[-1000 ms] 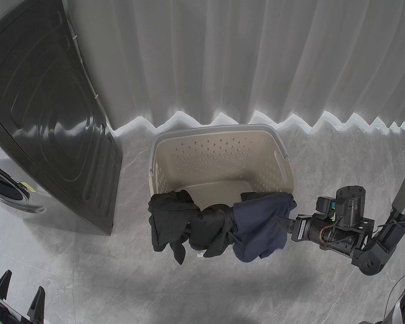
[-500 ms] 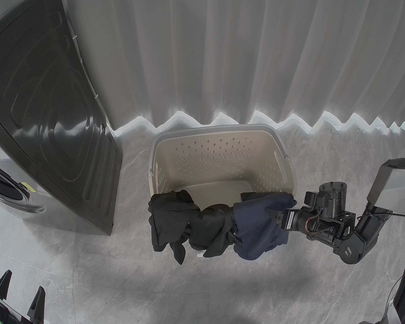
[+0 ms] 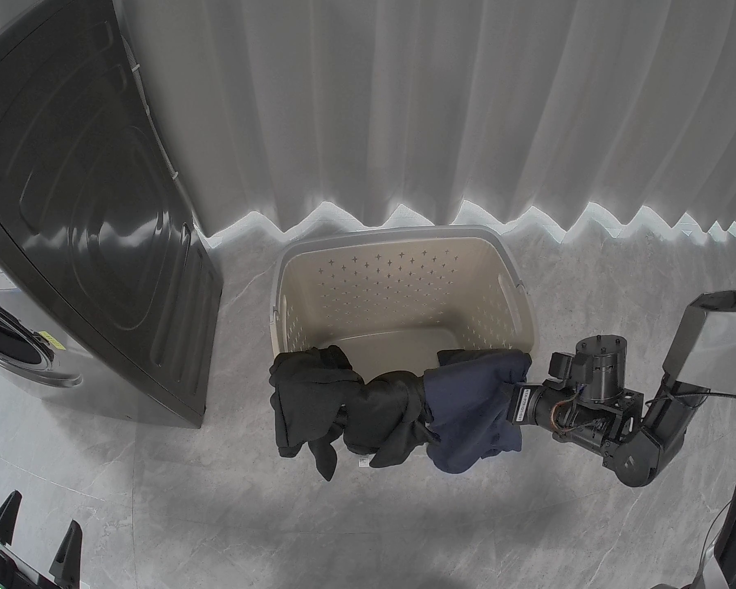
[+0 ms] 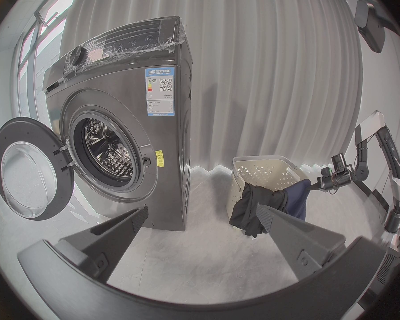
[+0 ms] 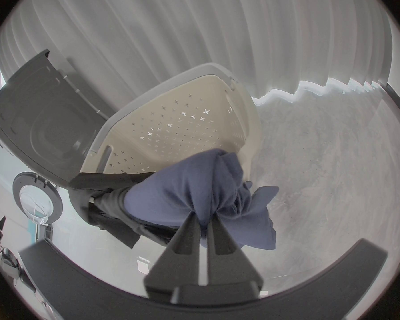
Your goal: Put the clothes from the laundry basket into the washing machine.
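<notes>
Big grey washing machine (image 4: 120,125) sits on the left with its round door (image 4: 29,167) swung wide open and the drum free to load, so that end is ready. The beige laundry basket (image 3: 401,243) stands in the middle, well apart from the washer, and its inside looks pretty much bare. The clothes are slung over its near rim and hang down outside: a black garment (image 3: 327,406) on the left and a navy garment (image 3: 466,411) on the right, touching and maybe twisted together where they meet. The right gripper (image 5: 203,227) comes in from the right and has its fingers pinched together on a bunched fold of the navy one, so I'd call this the grab-and-lift step for the first piece. Next it needs a lift high enough to get the cloth off the rim, then a long carry left to the drum. Watch the black piece, it could get dragged along. The left gripper (image 4: 201,209) hangs low at near left, fingers spread apart, holding nothing. The floor is pale grey marble-look tile (image 3: 221,517), with a white pleated curtain (image 3: 466,83) along the far side.
</notes>
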Controlling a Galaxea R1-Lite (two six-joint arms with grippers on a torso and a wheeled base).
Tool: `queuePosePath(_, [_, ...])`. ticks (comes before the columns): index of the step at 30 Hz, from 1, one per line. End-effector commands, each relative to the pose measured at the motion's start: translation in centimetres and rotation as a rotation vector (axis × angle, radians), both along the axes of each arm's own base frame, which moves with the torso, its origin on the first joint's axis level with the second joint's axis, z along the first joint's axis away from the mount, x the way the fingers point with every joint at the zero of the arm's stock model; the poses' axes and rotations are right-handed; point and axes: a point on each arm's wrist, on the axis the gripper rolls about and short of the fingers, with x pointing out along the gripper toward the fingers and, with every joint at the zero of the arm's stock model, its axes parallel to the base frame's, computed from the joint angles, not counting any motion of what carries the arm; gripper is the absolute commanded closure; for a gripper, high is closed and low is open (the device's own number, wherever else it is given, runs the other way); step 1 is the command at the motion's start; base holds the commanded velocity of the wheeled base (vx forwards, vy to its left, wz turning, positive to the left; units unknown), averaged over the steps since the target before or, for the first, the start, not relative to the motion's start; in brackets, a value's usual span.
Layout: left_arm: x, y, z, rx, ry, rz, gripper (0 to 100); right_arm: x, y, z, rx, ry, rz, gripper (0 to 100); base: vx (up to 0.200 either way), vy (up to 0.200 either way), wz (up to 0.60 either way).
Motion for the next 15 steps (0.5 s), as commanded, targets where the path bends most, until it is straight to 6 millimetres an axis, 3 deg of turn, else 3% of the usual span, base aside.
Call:
queuePosePath(1, [0.0, 0.0, -0.5, -0.001, -0.002, 0.0, 0, -2.6, 0.8, 2.2, 0.042, -0.063, 0.051, 100, 0.0, 0.0, 0.0])
queuePosePath(6, [0.0, 0.0, -0.5, -0.001, -0.002, 0.0, 0, -4.4, 0.6, 4.2, 0.066, -0.105, 0.073, 100, 0.0, 0.0, 0.0])
queuePosePath(15, [0.0, 0.0, -0.5, -0.001, -0.002, 0.0, 0, -4.7, 0.2, 3.9, 0.057, -0.088, 0.064, 100, 0.0, 0.0, 0.0])
